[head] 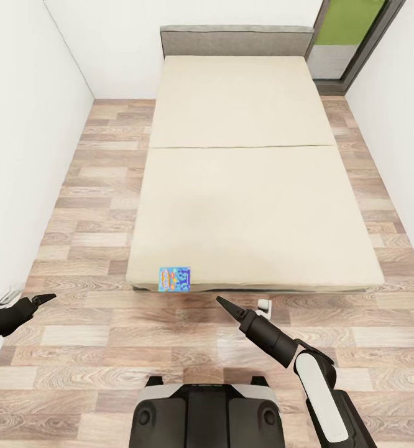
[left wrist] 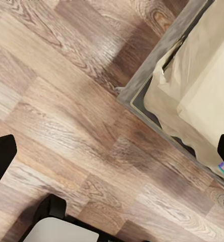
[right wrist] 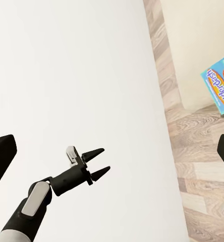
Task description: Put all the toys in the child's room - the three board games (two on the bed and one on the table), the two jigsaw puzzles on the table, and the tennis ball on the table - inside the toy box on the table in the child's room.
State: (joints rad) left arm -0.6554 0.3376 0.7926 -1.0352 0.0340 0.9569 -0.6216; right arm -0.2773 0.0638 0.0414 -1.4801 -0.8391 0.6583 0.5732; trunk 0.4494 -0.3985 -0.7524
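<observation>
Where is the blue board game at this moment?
In the head view, the blue board game lies flat on the bed, at the near edge toward its left corner, ahead of the robot and between the two end effectors.

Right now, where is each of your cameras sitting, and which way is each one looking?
Head view: on my head, looking forward and down at the big beige bed and wood-plank floor; both arms and my dark base show.
Left wrist view: on my left arm, looking down at floor planks and the bed's corner; its black fingertips show.
Right wrist view: on my right arm, looking past the white wall toward my left gripper.
Shared: head and right wrist views both see the small blue board game box on the bed's edge.
</observation>
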